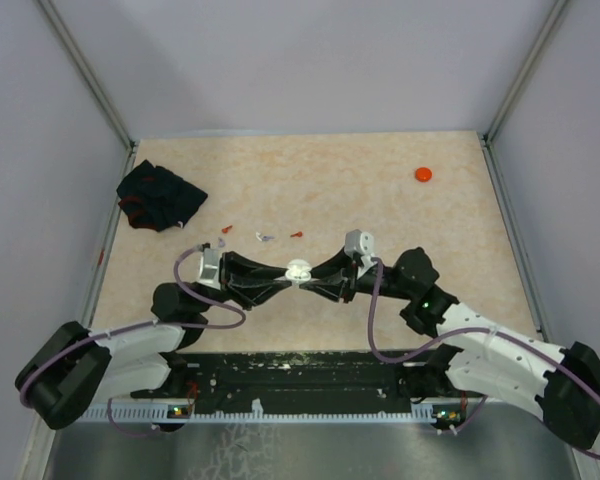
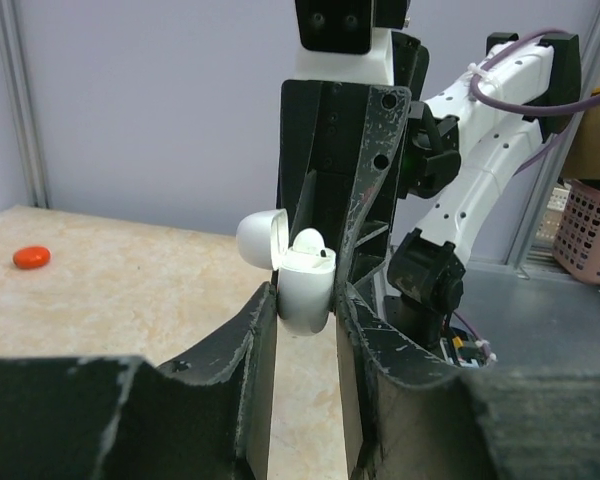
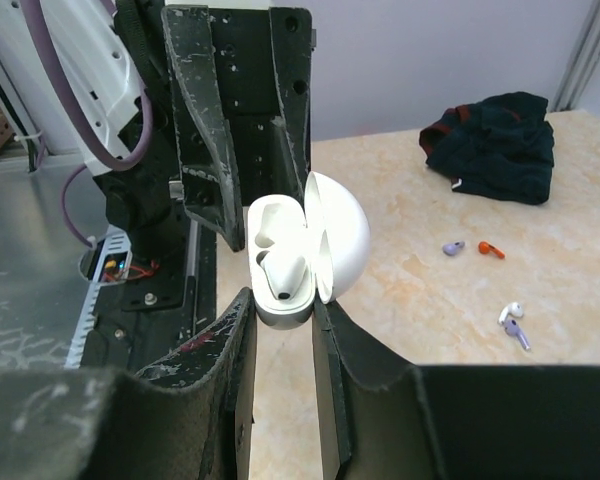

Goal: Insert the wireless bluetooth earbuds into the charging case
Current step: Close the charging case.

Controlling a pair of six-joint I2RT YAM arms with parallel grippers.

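From above, the two arms met in the middle of the pale surface [image 1: 380, 190]. The left pincer [image 1: 291, 277] and the right pincer [image 1: 309, 277] came tip to tip. A small white charging case [image 1: 299, 268] sat between them, up off the surface. A few tiny earbuds [image 1: 264, 237], red, purple and white, lay just behind the arms. A black cloth [image 1: 160, 195] lay at the far left. A red disc [image 1: 423, 174] lay far off at the back right.

From the left wrist, the left pincer [image 2: 307, 305] was narrow. Its two fingers [image 2: 255, 350] pressed on the sides of the charging case [image 2: 305, 290]. The lid was open and tipped to the left. The right pincer reached in from the far side, right next to the case. The red disc [image 2: 32, 257] lay on the left, and a pink basket [image 2: 588, 215] stood off to the right.

From the right wrist, the right pincer [image 3: 280, 320] was narrow too and held the bottom of the charging case [image 3: 280, 310]. The open lid leaned to the right. One white earbud [image 3: 280, 270] sat inside the case. I cannot tell if the other hole was full. Four earbuds lay on the surface to the right: a purple one [image 3: 452, 247] beside a red one [image 3: 491, 249], and closer in a white one [image 3: 510, 311] beside a purple one [image 3: 520, 335]. The black cloth [image 3: 495, 145] lay behind them.
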